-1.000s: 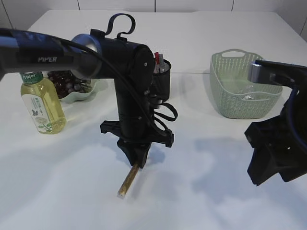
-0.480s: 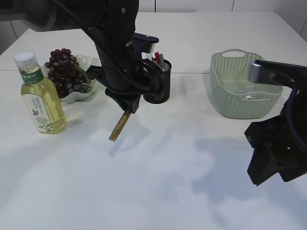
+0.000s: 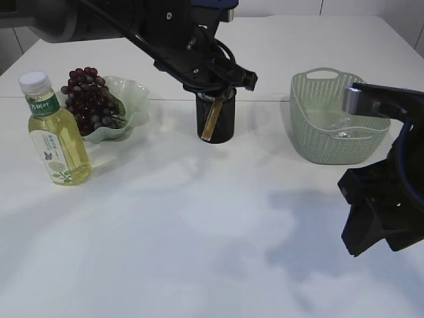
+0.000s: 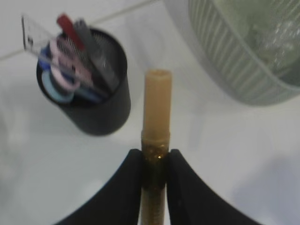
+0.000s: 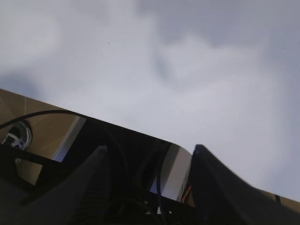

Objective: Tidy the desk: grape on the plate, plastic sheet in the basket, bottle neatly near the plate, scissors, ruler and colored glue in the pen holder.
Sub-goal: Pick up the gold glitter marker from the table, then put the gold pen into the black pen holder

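The left tool [image 4: 154,161] pinches the light, stiff, slightly slick glue stick [image 4: 156,105] at mid-body, hanging just in front of the pen holder [image 4: 89,110], while the right tool [image 5: 150,164] stands open.

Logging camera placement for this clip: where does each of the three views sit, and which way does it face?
Exterior: raised at the table's front, slanting down at bottle, grapes, pen holder, basket; both arms show.
Left wrist: on the left arm, looking down past the left end effector gripping the gold glue stick.
Right wrist: on the right arm, facing bare tabletop; open right end effector frames it.
Shared: exterior and left wrist both show pen holder, basket, glue stick.
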Controlling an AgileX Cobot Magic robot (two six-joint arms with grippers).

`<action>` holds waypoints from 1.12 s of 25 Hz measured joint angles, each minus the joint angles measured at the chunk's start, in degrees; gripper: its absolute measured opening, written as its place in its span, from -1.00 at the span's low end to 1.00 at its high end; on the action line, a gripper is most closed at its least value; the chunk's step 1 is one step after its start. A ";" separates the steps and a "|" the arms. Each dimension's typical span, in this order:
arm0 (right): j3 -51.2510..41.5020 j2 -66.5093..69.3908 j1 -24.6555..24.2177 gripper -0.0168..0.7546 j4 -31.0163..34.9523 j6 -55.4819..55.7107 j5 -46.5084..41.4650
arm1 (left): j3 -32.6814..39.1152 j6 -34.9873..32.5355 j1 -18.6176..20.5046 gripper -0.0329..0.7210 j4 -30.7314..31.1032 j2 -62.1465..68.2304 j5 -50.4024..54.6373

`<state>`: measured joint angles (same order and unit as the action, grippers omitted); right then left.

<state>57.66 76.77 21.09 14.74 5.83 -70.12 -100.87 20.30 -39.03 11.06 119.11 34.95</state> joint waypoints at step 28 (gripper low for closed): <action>0.00 0.00 0.00 0.18 -0.77 0.00 0.00 | 0.00 0.00 8.11 -0.59 4.49 10.03 -47.99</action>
<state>57.66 76.77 21.09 13.96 5.83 -70.12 -100.87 20.30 -30.93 15.55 129.14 -13.04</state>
